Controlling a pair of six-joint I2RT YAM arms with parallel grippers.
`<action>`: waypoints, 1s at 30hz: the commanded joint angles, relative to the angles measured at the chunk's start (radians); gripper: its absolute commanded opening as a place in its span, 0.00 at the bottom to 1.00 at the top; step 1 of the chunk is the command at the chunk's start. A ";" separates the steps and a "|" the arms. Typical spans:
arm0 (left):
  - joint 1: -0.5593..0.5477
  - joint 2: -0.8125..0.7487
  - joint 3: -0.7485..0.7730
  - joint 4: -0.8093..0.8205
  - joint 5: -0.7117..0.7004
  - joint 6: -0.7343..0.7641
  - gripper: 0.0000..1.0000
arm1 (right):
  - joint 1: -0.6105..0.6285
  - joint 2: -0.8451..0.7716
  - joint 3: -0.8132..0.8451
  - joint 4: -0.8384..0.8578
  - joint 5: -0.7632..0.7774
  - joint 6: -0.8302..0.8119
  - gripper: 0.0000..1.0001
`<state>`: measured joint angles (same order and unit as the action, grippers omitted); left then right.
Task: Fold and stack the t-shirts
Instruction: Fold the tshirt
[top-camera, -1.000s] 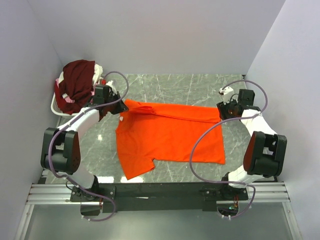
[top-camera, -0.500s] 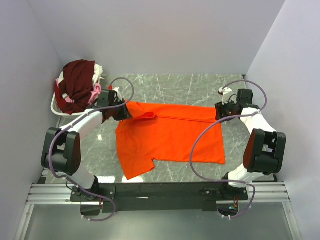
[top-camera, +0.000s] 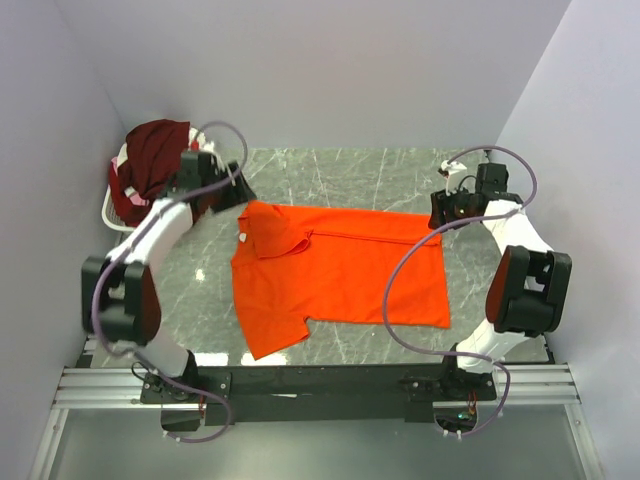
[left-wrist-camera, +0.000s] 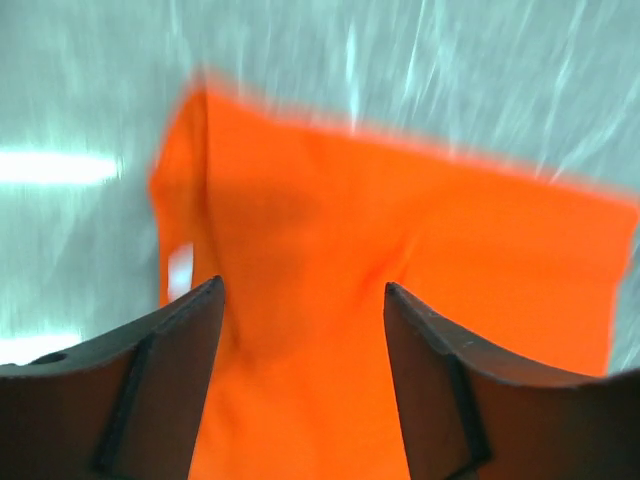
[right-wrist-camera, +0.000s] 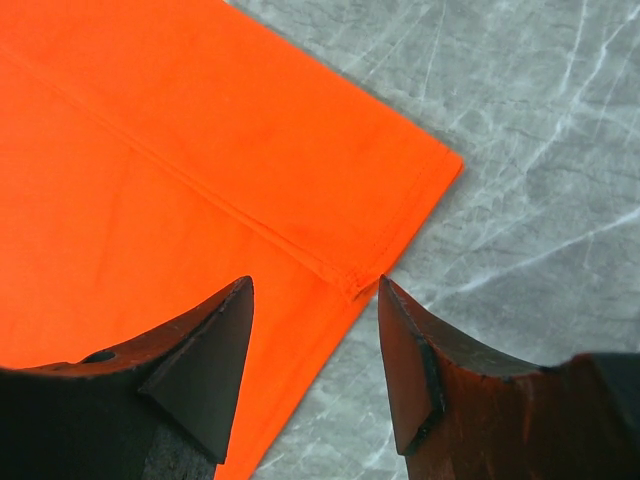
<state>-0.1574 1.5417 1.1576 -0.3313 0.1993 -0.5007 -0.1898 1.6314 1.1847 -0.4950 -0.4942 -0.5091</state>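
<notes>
The orange t-shirt (top-camera: 340, 272) lies spread on the marble table, its far edge folded over in a narrow strip and its left sleeve (top-camera: 268, 228) flopped inward. My left gripper (top-camera: 236, 196) hovers open above that sleeve corner; in the left wrist view the fingers (left-wrist-camera: 170, 340) stand wide apart over orange cloth (left-wrist-camera: 330, 250), holding nothing. My right gripper (top-camera: 441, 214) is open over the shirt's far right corner (right-wrist-camera: 440, 165), one finger above cloth and the other above bare table. More t-shirts, maroon (top-camera: 155, 160), pink and white, are heaped at the far left.
A white wire basket (top-camera: 112, 214) holds the heap of shirts in the far left corner, close to the left arm. White walls close in the table on the left, back and right. Grey marble table (top-camera: 340, 170) shows beyond the orange shirt.
My left gripper has opened and let go of the orange sleeve, which dropped folded onto the shirt; the gripper pulled back and up toward the far left. The right gripper shifted slightly farther away.
</notes>
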 joint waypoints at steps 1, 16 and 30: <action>0.027 0.195 0.175 0.061 0.055 -0.035 0.68 | -0.003 0.039 0.056 -0.037 -0.035 0.029 0.60; 0.068 0.528 0.462 -0.012 0.043 -0.073 0.48 | -0.003 0.082 0.053 -0.030 -0.035 0.044 0.60; 0.071 0.592 0.468 -0.005 0.084 -0.081 0.45 | -0.005 0.082 0.056 -0.033 -0.027 0.055 0.60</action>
<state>-0.0872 2.1235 1.5921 -0.3496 0.2565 -0.5690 -0.1902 1.7069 1.2064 -0.5301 -0.5159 -0.4633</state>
